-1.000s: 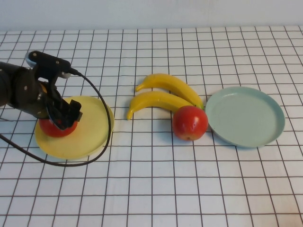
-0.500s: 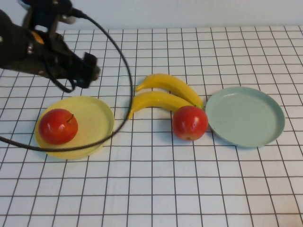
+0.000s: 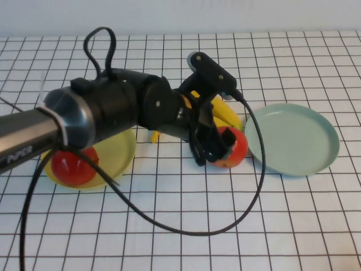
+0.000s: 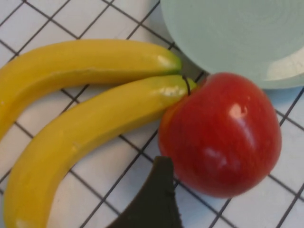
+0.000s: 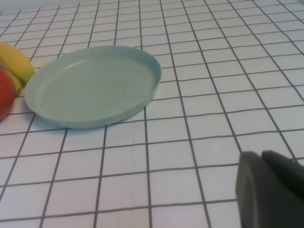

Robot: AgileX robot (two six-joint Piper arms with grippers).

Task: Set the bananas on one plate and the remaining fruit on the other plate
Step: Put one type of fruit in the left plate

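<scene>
One red apple [image 3: 70,167] lies on the pale yellow plate [image 3: 121,148] at the left. The second apple [image 3: 236,148] lies on the table between the two bananas [image 3: 227,113] and the empty blue-green plate [image 3: 293,138]. My left gripper [image 3: 214,151] is open, at this apple's left side, not closed on it. In the left wrist view one dark finger [image 4: 154,199] sits beside the apple [image 4: 221,133], which touches the nearer banana's tip [image 4: 95,128]. My right gripper [image 5: 266,190] is shut and empty, off to the right of the blue-green plate [image 5: 95,85].
The left arm [image 3: 113,113] reaches across the table's middle and hides most of the bananas. Its black cable [image 3: 248,186] loops over the table in front of the apple. White gridded tablecloth [image 3: 180,237] lies all around.
My left gripper let go of the first apple on the yellow plate, rose, then swung right to the second apple. The first apple has shifted a little toward the front; the other fruit and the plates have not moved.
</scene>
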